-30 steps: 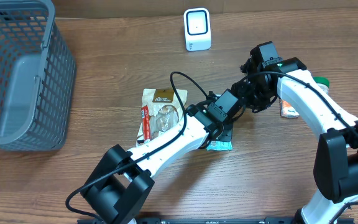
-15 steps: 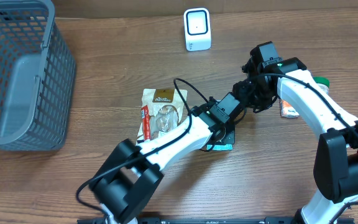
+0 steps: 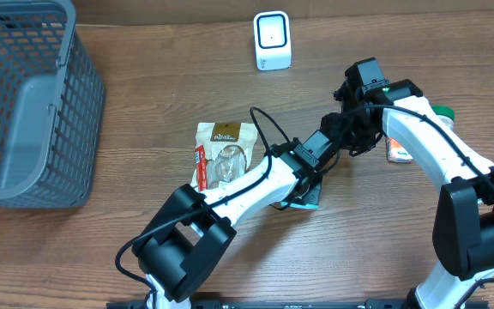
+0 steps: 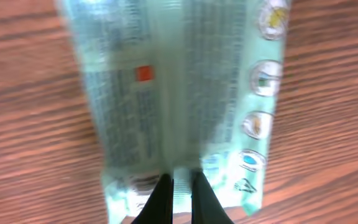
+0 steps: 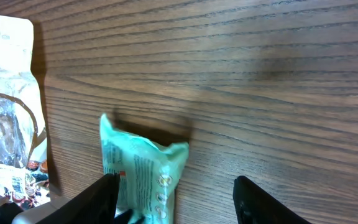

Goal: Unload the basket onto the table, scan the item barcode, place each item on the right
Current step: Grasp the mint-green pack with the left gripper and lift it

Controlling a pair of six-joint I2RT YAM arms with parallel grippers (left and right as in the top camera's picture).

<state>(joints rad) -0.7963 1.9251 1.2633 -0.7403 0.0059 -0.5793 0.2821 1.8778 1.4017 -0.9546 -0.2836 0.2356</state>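
The teal packet is pinched by its near edge in the left claw, whose fingers are closed on it, over the wooden table. The right claw hangs open above the packet, holding nothing. A snack bag lies left of the left claw, and a white scanner stands well beyond it.

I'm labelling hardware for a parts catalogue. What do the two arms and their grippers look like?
Both the left arm and right arm have smooth white rounded links joined by blocky black joints, with a thin black cable running along each. The left gripper and right gripper have plain black fingers.
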